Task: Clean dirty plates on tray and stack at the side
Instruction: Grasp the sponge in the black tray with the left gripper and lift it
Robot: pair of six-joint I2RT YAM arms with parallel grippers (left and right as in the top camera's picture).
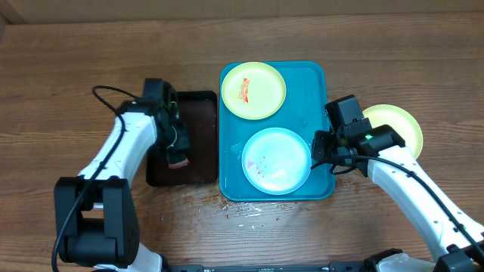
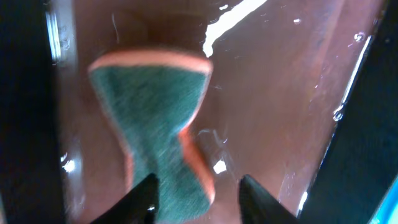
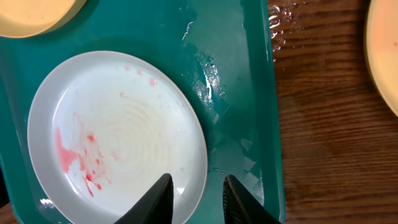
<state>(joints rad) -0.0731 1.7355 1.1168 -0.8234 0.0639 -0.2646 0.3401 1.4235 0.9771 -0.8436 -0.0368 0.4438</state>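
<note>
Closest to the left wrist camera, the left gripper (image 2: 198, 199) stands half-closed astride one end of a green, orange-edged sponge (image 2: 152, 118) that lies on the wet floor of the black tray (image 2: 280, 93). One finger overlaps the sponge and the other shows a sliver of gap, so I judge it not yet clamped. The black tray sits just left of the tray (image 1: 318, 75), which carries two plates: the far plate (image 1: 265, 94), yellow-green with a red smear (image 1: 244, 91), and the pale plate (image 3: 118, 143) at the near end, flecked pink-red on its left half. A third one, the side plate (image 1: 397, 125), rests on the table (image 1: 76, 60) just right of the tray and looks clean. The right gripper (image 3: 196, 199) hangs over the pale plate's right rim, its fingers a narrow way apart and holding nothing; whether they touch the rim I cannot tell. The step in hand looks like fetching the sponge to scrub the pale plate. To do it well, the left fingers should close squarely across the sponge, firmly enough that a soaked pad will not slip. The lift should clear the black tray's wall and the tray's raised rim before crossing. The tray floor beside the plate glistens wet, so the plate may skate under a wipe. The right fingers would do best to steady its rim first, with the strokes kept on the flecked half.
</note>
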